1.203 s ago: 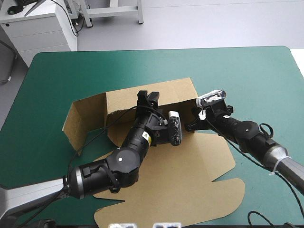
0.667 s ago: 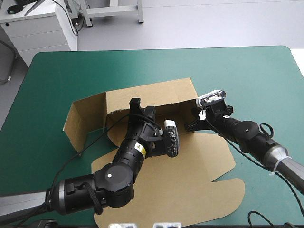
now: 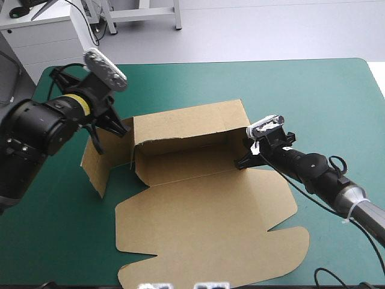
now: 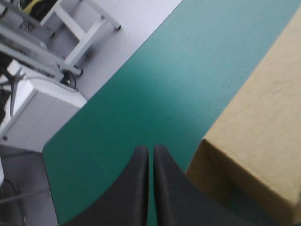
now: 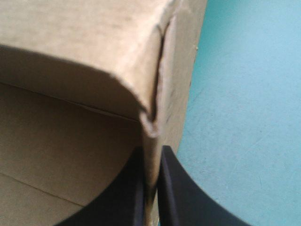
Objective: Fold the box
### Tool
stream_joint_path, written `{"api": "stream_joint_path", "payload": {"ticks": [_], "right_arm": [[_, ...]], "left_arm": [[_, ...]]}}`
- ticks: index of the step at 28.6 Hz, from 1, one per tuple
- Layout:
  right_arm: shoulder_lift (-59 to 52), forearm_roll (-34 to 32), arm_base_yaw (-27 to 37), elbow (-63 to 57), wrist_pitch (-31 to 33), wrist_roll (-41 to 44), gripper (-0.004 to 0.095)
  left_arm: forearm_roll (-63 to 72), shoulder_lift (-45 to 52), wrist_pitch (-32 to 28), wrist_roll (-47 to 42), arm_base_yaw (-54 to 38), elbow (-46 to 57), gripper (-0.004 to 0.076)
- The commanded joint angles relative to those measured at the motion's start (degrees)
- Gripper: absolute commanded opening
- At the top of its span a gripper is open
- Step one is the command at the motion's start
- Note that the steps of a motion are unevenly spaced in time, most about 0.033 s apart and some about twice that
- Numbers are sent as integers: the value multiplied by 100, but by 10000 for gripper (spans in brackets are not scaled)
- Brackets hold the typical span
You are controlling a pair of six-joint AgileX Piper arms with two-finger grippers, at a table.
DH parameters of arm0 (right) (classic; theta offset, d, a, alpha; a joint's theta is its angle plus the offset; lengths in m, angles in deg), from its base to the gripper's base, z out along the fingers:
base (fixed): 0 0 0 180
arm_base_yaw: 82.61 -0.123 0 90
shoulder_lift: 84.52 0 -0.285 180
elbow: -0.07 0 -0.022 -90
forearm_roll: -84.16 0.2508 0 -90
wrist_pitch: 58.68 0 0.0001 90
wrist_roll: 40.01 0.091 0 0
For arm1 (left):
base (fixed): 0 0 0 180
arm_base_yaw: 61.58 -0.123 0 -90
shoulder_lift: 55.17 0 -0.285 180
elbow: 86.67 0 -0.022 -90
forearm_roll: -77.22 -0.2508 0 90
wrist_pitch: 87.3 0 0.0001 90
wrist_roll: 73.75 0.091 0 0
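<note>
The right gripper [image 5: 151, 155] was all but closed on the box [image 5: 84, 42], its two black fingers [image 5: 175, 193] pinching the upright edge of a brown wall at a corner. One finger sat inside the box, against the shaded inner face; the other lay on the outside. Ahead of the gripper a panel curved over the corner, its edge slightly crushed. Bare teal-green cover [image 5: 244, 117] lay beside the box's outer face.

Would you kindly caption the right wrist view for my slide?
Right gripper shut on the brown box at its raised corner, teal-green cover alongside.
</note>
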State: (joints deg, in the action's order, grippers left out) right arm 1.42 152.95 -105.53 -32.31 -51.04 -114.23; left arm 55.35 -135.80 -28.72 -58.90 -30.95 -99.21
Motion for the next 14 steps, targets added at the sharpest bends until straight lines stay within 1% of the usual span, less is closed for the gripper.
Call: {"api": "stream_joint_path", "payload": {"ticks": [1,3,6,7,8,9,12,13,14], "right_arm": [[-390,-267,-34,131,410,176,-18],[-559,-431,-34,131,442,323,-18],[-837,-915,-34,142,588,749,-18],[-963,-1279,-22,155,676,1107,-18],[-1006,-1481,-22,177,730,1410,-18],[-1069,-1845,-22,221,823,1819,-18],[-1148,-3227,-22,452,1274,3223,-18],[-1148,-3711,-22,619,1566,3898,-18],[-1148,-4098,-22,713,1780,4336,-18]], "left_arm": [[640,344,-134,114,-875,-111,18],[852,472,-146,114,-1229,20,18],[1033,730,-193,114,-1645,326,18],[1044,876,-258,103,-1772,523,18],[1044,976,-314,93,-1840,664,18],[1044,1078,-380,92,-1896,814,17],[991,1476,-700,47,-2001,1410,15],[968,1601,-844,-15,-2001,1599,15],[968,1710,-947,-101,-2001,1769,15]]}}
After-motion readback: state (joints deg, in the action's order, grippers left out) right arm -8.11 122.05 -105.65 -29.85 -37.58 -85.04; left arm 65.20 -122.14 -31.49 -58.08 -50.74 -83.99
